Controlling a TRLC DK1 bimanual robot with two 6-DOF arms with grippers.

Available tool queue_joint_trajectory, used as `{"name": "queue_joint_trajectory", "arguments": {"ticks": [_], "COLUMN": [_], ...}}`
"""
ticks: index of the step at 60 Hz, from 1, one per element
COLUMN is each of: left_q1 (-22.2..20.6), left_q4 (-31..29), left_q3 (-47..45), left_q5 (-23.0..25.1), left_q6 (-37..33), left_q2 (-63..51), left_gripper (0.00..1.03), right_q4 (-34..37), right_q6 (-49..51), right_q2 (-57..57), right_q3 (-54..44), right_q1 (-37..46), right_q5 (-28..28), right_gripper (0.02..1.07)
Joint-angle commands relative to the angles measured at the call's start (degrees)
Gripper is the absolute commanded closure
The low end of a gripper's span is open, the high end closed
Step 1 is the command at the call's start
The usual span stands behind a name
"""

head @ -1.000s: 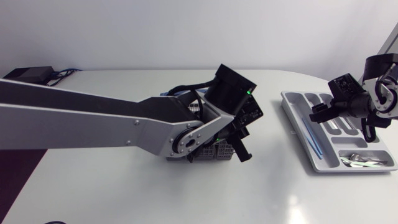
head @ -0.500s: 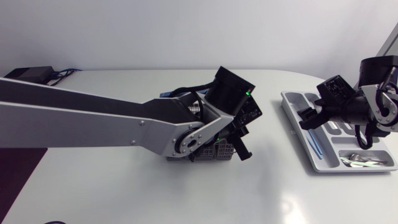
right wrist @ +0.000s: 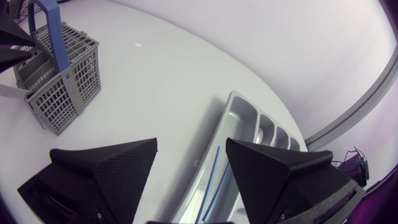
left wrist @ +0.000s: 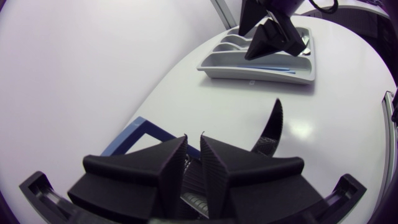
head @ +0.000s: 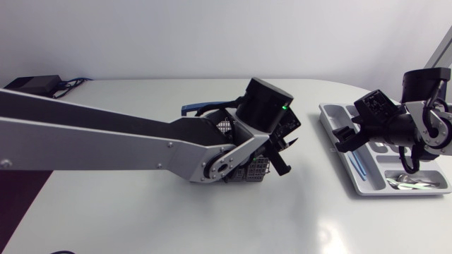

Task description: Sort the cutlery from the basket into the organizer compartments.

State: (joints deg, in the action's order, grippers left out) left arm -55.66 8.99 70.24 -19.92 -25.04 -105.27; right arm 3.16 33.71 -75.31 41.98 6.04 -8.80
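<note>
Grey basket (right wrist: 62, 87) is now less covered: my left gripper (left wrist: 193, 138) has risen a little above it, and I cannot tell whether its jaws pinch cutlery. My right gripper (right wrist: 191, 143), jaws wide and empty, has shifted across the organizer (left wrist: 249, 71) toward the basket, maybe to help.

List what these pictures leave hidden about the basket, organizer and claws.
Basket contents: head view, left arm covers them; right wrist view, too small.
Organizer middle compartments: head view, right arm and right claw overlap them.
Left claw hold: left wrist view, its own body hides what lies below.
</note>
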Motion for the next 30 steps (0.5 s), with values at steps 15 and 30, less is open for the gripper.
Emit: {"name": "queue_joint_trajectory", "arguments": {"ticks": [15,30], "left_q1": [-1.12,-4.02], "left_q4": [3.05,8.14], "left_q3": [-7.75,-16.27], "left_q5": [-1.0,-1.0], "left_q6": [-0.36,-0.89], "left_q2": [2.79,9.74], "left_gripper": [0.69,0.69], "right_q4": [-0.35,-1.05], "right_q6": [1.18,1.27], "right_q2": [1.04,0.6], "right_q3": [-2.51,-2.95], "right_q1": [-0.33,-0.24], "right_q5": [-0.43,-0.52], "right_gripper": [0.27,0.27]}}
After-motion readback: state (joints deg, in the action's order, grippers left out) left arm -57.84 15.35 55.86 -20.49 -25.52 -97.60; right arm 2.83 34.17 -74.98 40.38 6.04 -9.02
